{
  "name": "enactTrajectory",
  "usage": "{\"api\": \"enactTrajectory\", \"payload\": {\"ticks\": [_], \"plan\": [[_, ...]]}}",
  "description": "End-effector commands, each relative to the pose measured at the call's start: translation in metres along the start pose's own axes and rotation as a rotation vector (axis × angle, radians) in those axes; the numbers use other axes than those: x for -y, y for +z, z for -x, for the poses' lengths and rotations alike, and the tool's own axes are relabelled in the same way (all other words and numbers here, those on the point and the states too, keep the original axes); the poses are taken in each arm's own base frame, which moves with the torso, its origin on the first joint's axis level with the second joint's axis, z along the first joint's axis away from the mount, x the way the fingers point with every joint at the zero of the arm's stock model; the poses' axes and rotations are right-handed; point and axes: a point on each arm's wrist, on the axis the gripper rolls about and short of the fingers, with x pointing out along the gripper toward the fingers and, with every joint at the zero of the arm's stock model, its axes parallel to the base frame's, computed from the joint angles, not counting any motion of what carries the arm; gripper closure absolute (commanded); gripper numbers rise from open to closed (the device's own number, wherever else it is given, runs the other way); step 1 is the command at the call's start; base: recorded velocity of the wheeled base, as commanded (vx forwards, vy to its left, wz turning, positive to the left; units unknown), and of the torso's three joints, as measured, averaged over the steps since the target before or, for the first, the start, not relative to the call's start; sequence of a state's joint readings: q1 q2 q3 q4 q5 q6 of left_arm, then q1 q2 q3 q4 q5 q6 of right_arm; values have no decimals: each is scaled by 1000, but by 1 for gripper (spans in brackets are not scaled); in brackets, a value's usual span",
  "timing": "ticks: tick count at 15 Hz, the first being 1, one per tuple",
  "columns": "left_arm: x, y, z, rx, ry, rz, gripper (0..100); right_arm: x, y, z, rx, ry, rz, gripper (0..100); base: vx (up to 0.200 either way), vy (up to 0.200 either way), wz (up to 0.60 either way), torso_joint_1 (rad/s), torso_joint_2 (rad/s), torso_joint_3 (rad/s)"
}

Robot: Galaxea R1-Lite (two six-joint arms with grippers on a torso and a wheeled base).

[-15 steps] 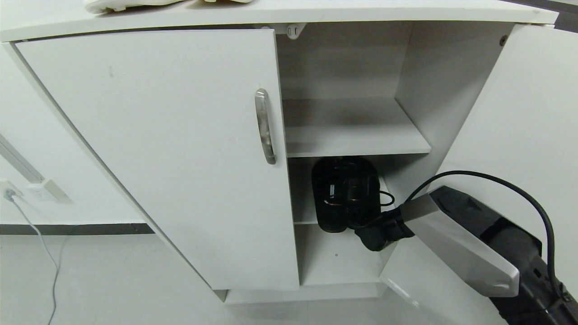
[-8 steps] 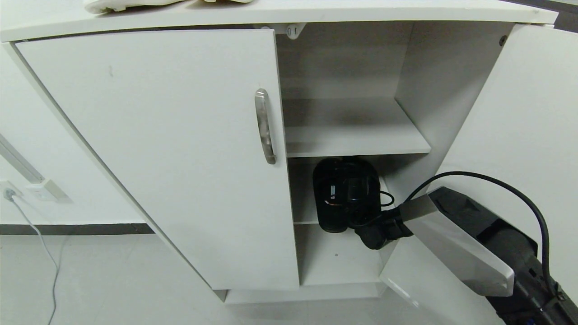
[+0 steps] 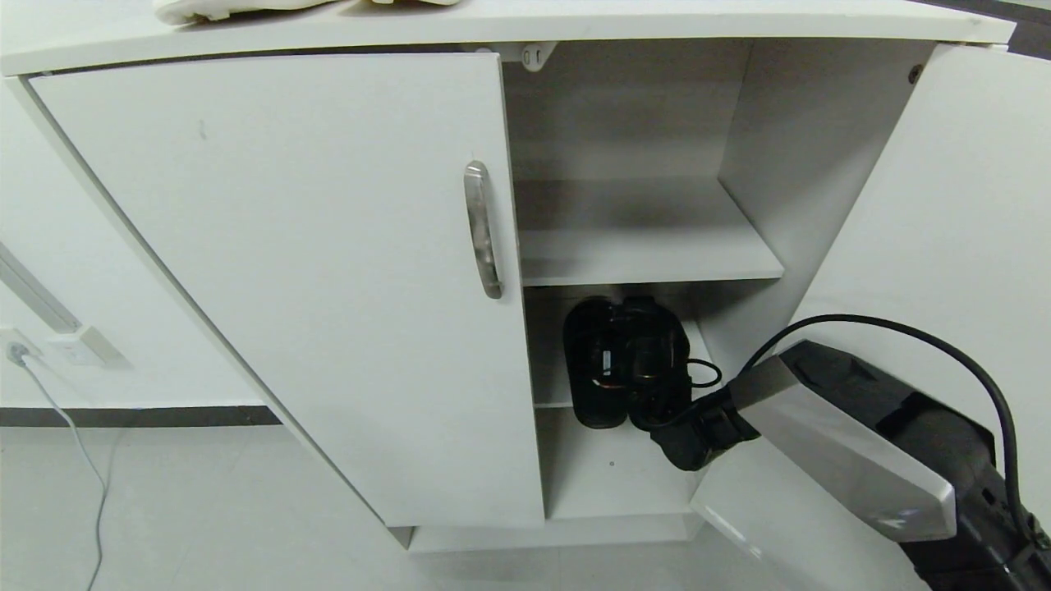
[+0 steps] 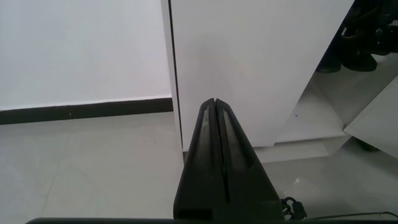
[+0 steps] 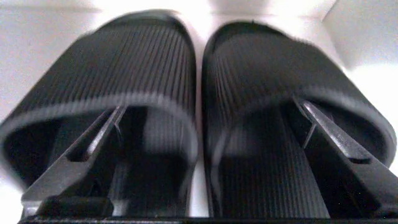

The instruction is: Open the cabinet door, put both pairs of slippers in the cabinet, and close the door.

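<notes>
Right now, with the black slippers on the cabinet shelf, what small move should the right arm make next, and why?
Probably draw the right gripper straight back out. Its fingers are spread, one under each strap of the black slippers, which appear to rest on the middle shelf, so they look released. Pulling straight should avoid dragging them off.

Black slippers sit on the lower shelf of a white cabinet, right door open, left door shut. The right gripper meets the pair's near end. White slippers lie on top.
</notes>
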State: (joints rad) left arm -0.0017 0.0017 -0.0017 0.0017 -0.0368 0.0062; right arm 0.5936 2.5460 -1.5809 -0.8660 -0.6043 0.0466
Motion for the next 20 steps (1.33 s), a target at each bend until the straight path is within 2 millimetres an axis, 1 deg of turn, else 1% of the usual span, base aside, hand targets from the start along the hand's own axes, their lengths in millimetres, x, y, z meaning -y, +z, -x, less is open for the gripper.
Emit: {"api": "enactTrajectory", "payload": {"ticks": [1,3,6,8,9,10,12,13,15,16,17,20], "plan": [[0,0,0,-1,0,0,100,5,13,18,6,12,-2,0,0,0,0,0,0,0],[0,0,0,-1,0,0,100,9,17,28,19,18,-11,0,0,0,0,0,0,0],[0,0,0,-1,0,0,100,12,21,61,34,55,-19,0,0,0,0,0,0,0],[0,0,0,0,0,0,100,10,20,82,33,86,-17,0,0,0,0,0,0,0],[0,0,0,-1,0,0,100,11,19,90,31,96,-15,0,0,0,0,0,0,0],[0,0,0,-1,0,0,100,11,17,109,31,125,-11,0,0,0,0,0,0,0],[0,0,0,-1,0,-1,100,11,16,130,23,159,-3,0,0,0,0,0,0,0],[0,0,0,-1,0,-1,100,12,13,147,13,186,6,0,0,0,0,0,0,0],[0,0,0,-1,0,-1,100,14,9,168,-8,222,27,0,0,0,0,0,0,0],[0,0,0,-1,0,-1,100,12,7,174,-15,236,36,0,0,0,0,0,0,0],[0,0,0,-1,0,-1,100,11,9,176,-10,238,33,0,0,0,0,0,0,0],[0,0,0,-1,-1,-1,100,10,9,177,-11,241,34,0,0,0,0,0,0,0]]}}
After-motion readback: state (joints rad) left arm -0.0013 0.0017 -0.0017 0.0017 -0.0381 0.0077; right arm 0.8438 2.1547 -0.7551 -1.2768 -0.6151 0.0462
